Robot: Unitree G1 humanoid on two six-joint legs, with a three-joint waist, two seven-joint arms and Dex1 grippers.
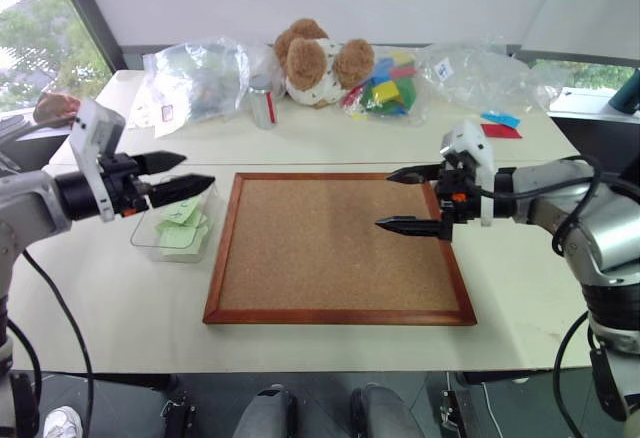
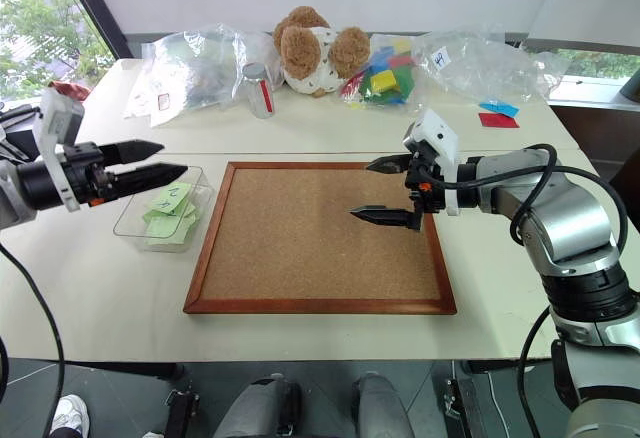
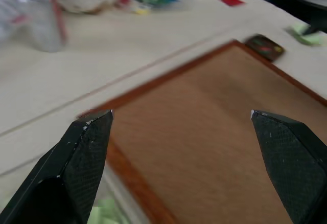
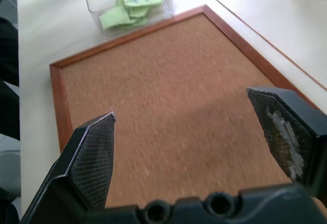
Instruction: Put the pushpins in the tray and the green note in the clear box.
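The clear box (image 1: 150, 230) stands on the table left of the cork board and holds pale green paper. The green note (image 2: 172, 198) with dark marks lies on top of that paper. My left gripper (image 1: 198, 170) hovers open and empty just above the box's far right corner, pointing toward the board. My right gripper (image 1: 384, 199) hangs open and empty over the board's right part. In the left wrist view the dark brown tray (image 3: 263, 46) sits just past the board's far corner. Small coloured specks in it look like the pushpins (image 3: 265, 44), but they are blurred.
The wood-framed cork board (image 1: 340, 248) fills the table's middle. Along the back stand a teddy bear (image 1: 318, 58), crinkled plastic bags (image 1: 200, 78), a metal can (image 1: 263, 101) and coloured blocks (image 1: 385, 86). Red and blue cards (image 1: 500, 125) lie at the back right. A green stack (image 3: 306, 34) lies near the tray.
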